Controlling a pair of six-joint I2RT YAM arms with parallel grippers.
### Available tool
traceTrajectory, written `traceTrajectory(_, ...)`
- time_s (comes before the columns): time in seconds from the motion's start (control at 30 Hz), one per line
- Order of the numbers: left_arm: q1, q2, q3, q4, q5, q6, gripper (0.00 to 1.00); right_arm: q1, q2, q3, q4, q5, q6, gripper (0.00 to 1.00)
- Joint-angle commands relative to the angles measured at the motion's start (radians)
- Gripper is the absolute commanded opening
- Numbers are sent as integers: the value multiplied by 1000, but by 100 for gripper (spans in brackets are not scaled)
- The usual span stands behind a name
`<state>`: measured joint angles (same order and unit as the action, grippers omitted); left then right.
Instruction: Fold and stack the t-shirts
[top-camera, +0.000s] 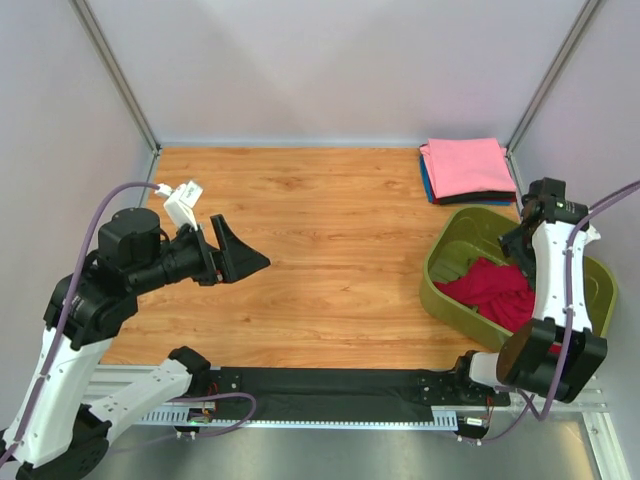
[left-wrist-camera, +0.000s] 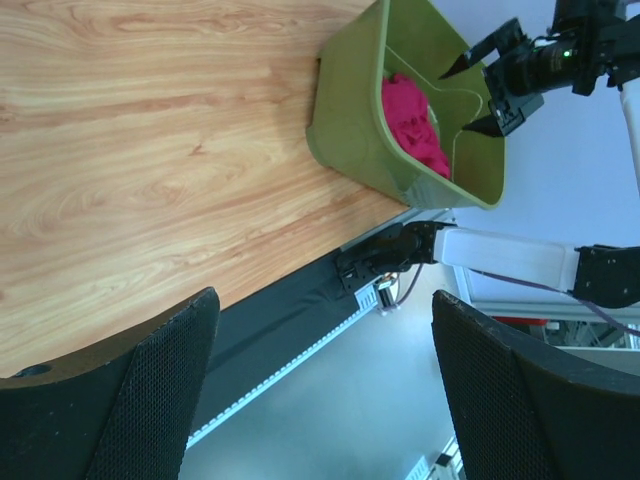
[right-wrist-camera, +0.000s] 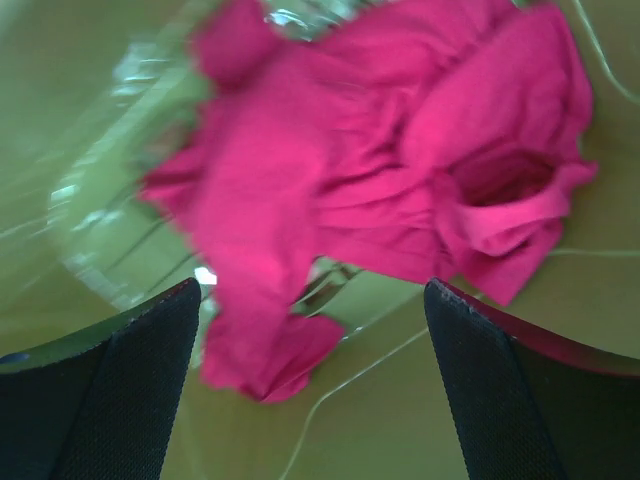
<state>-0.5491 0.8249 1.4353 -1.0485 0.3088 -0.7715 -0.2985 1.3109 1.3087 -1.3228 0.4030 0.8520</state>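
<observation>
A crumpled crimson-red t-shirt (top-camera: 492, 287) lies inside the olive-green basket (top-camera: 447, 300) at the right of the table; it also shows in the left wrist view (left-wrist-camera: 414, 122) and fills the right wrist view (right-wrist-camera: 380, 170). My right gripper (top-camera: 520, 255) hangs open just above this t-shirt, inside the basket, jaws wide with nothing between them. Folded t-shirts, pink on top (top-camera: 465, 166), are stacked at the far right corner behind the basket. My left gripper (top-camera: 240, 255) is open and empty above the left of the table, far from the shirts.
The wooden table (top-camera: 320, 260) has walls at the back and sides. A black strip (top-camera: 330, 385) runs along the near edge between the arm bases. The basket's rim (left-wrist-camera: 345, 110) stands near the table's right front edge.
</observation>
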Motion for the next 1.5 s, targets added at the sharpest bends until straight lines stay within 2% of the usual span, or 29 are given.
traceTrajectory(0.0, 3, -7, 4, -28, -19, 26, 93, -57, 7, -69, 75, -24, 29, 93)
traceTrajectory(0.33, 3, 29, 68, -137, -59, 34, 93, -87, 100, -245, 298, -24, 107, 90)
traceTrajectory(0.47, 3, 45, 82, -159, -53, 35, 92, -97, 120, -346, 506, -94, 95, 89)
traceTrajectory(0.57, 3, 63, 102, -189, -39, 40, 91, -97, 137, -374, 585, -138, 88, 82)
traceTrajectory(0.6, 3, 71, 115, -197, -37, 46, 91, -97, 143, -371, 582, -135, 87, 74)
traceTrajectory(0.63, 3, 74, 122, -200, -36, 51, 90, -97, 146, -362, 573, -127, 82, 50)
traceTrajectory(0.7, 3, 79, 126, -203, -43, 58, 90, -97, 142, -303, 521, -119, 40, 28)
traceTrajectory(0.73, 3, 79, 125, -202, -54, 58, 90, -97, 133, -274, 469, -106, 23, 10)
traceTrajectory(0.77, 2, 74, 122, -193, -60, 58, 90, -97, 110, -240, 433, -98, 0, 0)
traceTrajectory(0.87, 3, 60, 76, -168, -79, 48, 89, -96, 44, -24, 292, -95, -76, 0)
traceTrajectory(0.97, 3, 39, 18, -119, -88, 21, 89, -67, -18, 216, 238, -189, -126, 0)
traceTrajectory(1.07, 3, 31, -9, -72, -79, -9, 88, -21, -42, 476, 237, -381, -120, 0)
traceTrajectory(1.1, 3, 33, -19, -65, -73, -15, 88, -11, -51, 527, 264, -532, -101, 0)
traceTrajectory(1.13, 3, 36, -24, -61, -73, -20, 88, 2, -64, 552, 316, -620, -72, 0)
traceTrajectory(1.17, 3, 48, -26, -64, -73, -32, 88, 12, -100, 549, 479, -704, 32, 0)
traceTrajectory(1.23, 3, 57, -29, -77, -79, -49, 88, 76, -134, 534, 653, -867, 151, 0)
traceTrajectory(1.27, 3, 59, -36, -85, -79, -63, 87, 109, -148, 544, 750, -883, 216, 0)
traceTrajectory(1.37, 3, 33, -59, -84, -102, -81, 86, 292, -142, 578, 744, -849, 210, 0)
traceTrajectory(1.47, 3, -4, -78, -90, -157, -113, 87, 473, -144, 491, 726, -836, 171, 0)
